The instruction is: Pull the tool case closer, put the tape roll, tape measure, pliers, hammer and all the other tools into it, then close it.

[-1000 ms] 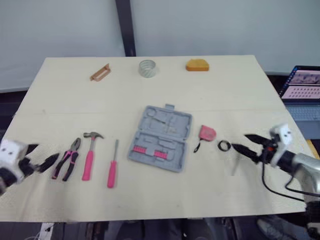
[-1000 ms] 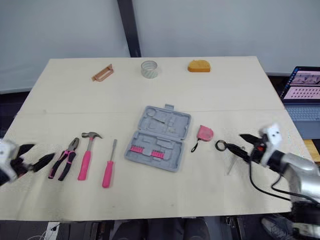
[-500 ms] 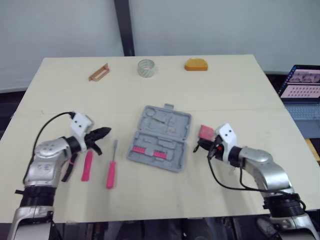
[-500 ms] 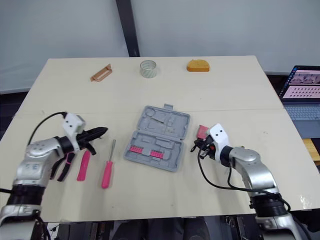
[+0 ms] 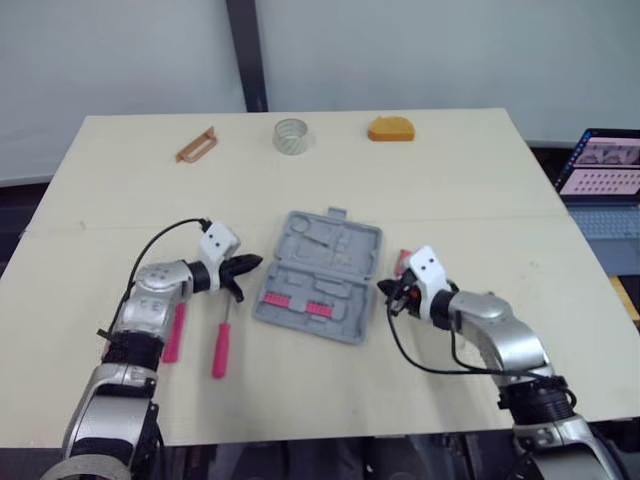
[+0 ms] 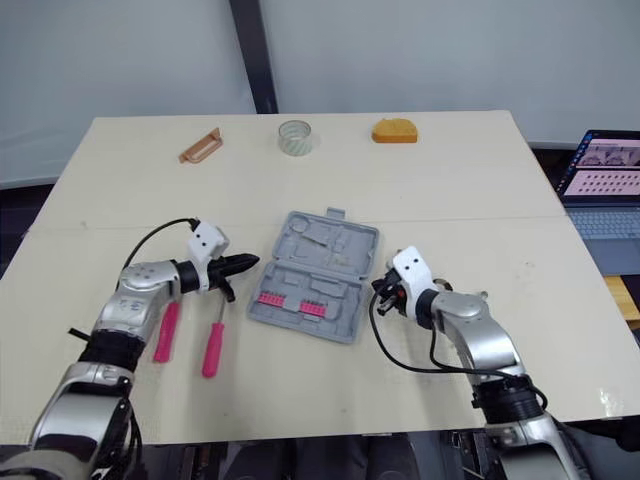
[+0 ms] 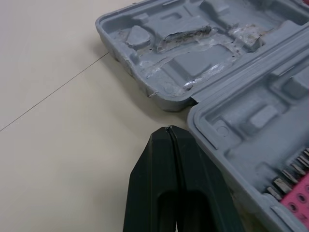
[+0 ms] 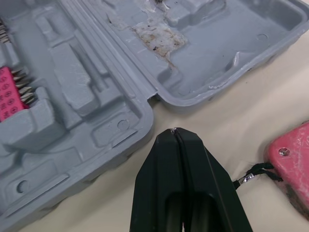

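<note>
grey matt plastic tool case [image 5: 320,275]; pale matt wood table [image 5: 450,180].

The grey tool case [image 5: 320,275] lay open and flat mid-counter [image 5: 450,180], with pink bit holders in its near half. The clear tape roll [image 5: 291,135] stood well beyond it. The pink tape measure [image 8: 294,164] lay just right of it, and the pink-handled hammer [image 5: 175,332] and screwdriver [image 5: 221,345] lay to its left.

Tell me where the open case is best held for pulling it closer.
Probably by the raised side rims of the case, left gripper from its left, right gripper from its right. It lies open and flat, so only the thin wall fits between fingers.
</note>
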